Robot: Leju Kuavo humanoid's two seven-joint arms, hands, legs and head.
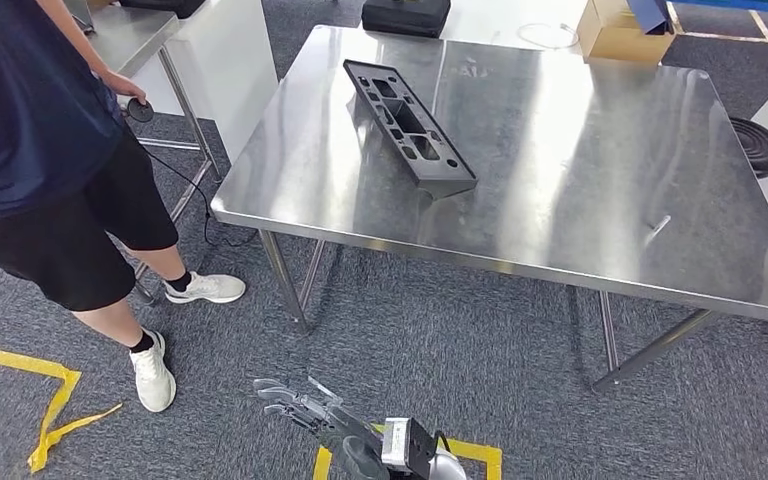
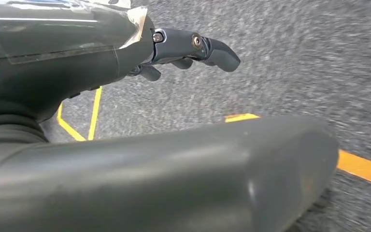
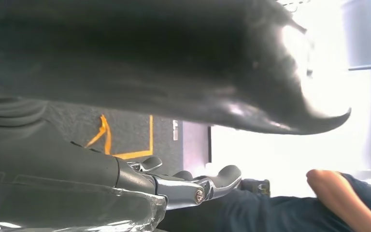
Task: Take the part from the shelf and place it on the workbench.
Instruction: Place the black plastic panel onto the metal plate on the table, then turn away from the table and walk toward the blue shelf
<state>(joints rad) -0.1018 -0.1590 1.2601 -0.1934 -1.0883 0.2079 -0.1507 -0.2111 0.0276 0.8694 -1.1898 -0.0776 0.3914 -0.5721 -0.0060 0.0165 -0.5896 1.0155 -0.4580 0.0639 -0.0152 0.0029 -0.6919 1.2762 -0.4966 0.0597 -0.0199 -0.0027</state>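
Part (image 1: 409,125) already lies flat on the steel counter (image 1: 580,170), far-left area. Left hand (image 1: 295,405) hangs low over the carpet, fingers spread, empty; right hand (image 3: 188,186) loosely extended, empty. Risk: person (image 1: 50,150) stands close beside the counter, so an arm swing could hit them.

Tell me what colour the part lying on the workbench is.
Black, clearest in the head view: the part on the workbench.

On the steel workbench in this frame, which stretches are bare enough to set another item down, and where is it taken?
The workbench is bare across its right half, from the black part to the right edge, and along the near edge in front of the part. The part lies diagonally on the left-centre, occupying that strip. A black case and a cardboard box show at the far edge.
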